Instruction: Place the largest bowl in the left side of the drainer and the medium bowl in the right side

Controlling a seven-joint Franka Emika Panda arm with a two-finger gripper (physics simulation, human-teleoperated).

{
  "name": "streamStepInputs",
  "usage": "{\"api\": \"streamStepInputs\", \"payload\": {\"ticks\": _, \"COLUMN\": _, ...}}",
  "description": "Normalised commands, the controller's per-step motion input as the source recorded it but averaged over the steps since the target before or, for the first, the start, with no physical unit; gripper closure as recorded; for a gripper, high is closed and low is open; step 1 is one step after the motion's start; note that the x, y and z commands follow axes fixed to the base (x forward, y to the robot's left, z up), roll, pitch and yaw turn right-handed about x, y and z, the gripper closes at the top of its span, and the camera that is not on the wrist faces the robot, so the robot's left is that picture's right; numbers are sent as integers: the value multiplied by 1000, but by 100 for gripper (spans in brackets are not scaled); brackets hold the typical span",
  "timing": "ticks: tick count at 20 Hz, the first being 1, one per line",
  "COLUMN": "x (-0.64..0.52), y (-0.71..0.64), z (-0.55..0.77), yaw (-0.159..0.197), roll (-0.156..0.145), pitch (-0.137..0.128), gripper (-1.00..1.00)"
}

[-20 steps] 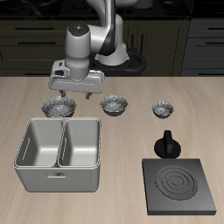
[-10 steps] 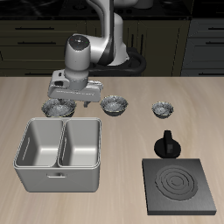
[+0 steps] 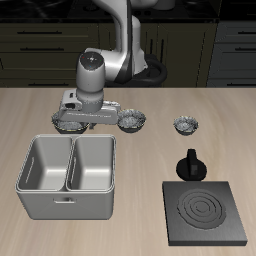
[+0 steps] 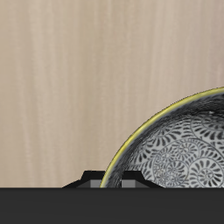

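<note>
gripper (image 3: 72, 122): low over the table (image 3: 140, 175), directly above the largest bowl (image 3: 68, 126) and hiding most of it in the exterior view; the jaws are closed on the bowl's rim, which runs between them.

largest bowl: directly beneath the tool, on the wooden table, just behind the drainer (image 3: 67, 178). in the wrist view the largest bowl (image 4: 175, 149) shows a thin rim catching a yellowish light and an inside covered in a dense grey-and-dark pattern of small swirled discs; only part of its curve is in sight, the rest cut off by the frame edge and the dark gripper body.

medium bowl (image 3: 132, 121): just beside the tool, in the same row, upright, shiny grey outside with a dark speckled inside; apart from the largest bowl.

smallest bowl (image 3: 186, 125): farther along the same row, well apart from the tool, same finish, upright.

drainer: near the tool, toward the table's front edge; light grey metal, rectangular, two deep square compartments split by a middle wall, with no bowl in either.

black knob (image 3: 191, 164): well apart from the tool, standing behind the stove plate.

stove plate (image 3: 207, 213): flat, black, square, with concentric rings; farthest from the tool, near the front edge.
</note>
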Motion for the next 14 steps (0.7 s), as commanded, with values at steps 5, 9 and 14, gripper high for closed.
{"api": "streamStepInputs", "payload": {"ticks": 5, "x": -11, "y": 268, "z": 471, "yaw": 7, "roll": 51, "pitch": -67, "gripper": 100}}
{"api": "streamStepInputs", "payload": {"ticks": 9, "x": 10, "y": 421, "z": 742, "yaw": 18, "roll": 59, "pitch": -97, "gripper": 100}}
{"api": "streamStepInputs", "payload": {"ticks": 14, "x": 45, "y": 329, "z": 586, "yaw": -1, "roll": 31, "pitch": -59, "gripper": 100}}
